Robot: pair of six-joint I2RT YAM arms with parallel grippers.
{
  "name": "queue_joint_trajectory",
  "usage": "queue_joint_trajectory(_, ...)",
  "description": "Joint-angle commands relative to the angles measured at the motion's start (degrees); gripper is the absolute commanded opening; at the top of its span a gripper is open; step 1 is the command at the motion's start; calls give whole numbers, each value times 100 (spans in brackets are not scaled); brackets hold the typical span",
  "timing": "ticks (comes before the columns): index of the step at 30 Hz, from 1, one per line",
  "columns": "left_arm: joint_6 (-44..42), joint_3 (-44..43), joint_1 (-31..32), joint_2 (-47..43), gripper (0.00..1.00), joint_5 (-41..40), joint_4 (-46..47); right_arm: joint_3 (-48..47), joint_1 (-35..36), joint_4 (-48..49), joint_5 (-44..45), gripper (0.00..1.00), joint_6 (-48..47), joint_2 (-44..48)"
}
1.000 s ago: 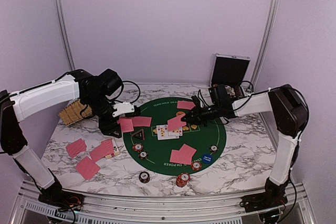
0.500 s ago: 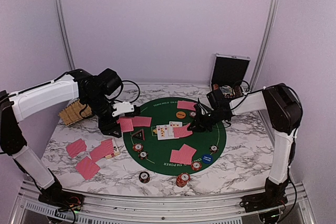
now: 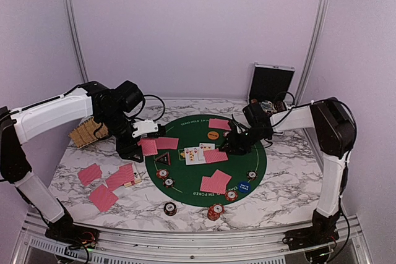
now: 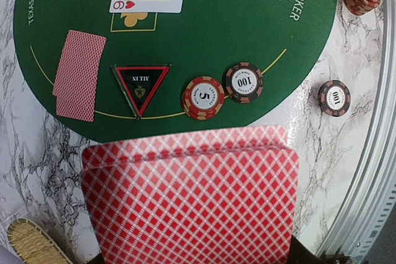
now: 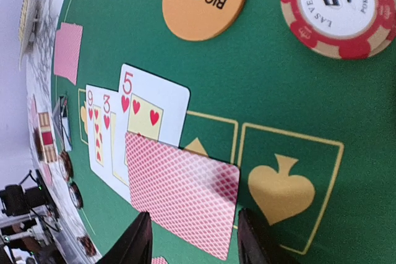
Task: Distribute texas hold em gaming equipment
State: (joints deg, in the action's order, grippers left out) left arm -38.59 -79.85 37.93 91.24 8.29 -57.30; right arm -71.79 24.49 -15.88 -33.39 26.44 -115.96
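Red-backed card now flat at open right pincer

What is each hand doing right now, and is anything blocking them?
Left hand shut on a stack of cards. Right hand open at a face-down card overlapping the face-up cards. Nothing seen blocking.

Robot lab cell is indicated: plain lilac walls, aluminium frame posts at upper left and right, marble-print desk, two robot arms bolted along the bottom edge.
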Motion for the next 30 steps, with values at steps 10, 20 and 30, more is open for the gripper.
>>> queue_joint_trajectory(10, 14, -142, -32, -72, 63, 160, -167, 287, 305, 628, 318, 79, 663, 1248)
queue_joint_trajectory(20, 106, -180, -32, -120, 63, 215, -166, 374, 1722, 3225, -835, 91, 2809, 898)
queue_joint_trajectory(30, 89, -205, -33, -141, 63, 251, -168, 294, 2340, 4944, -1135, 92, 3996, 171)
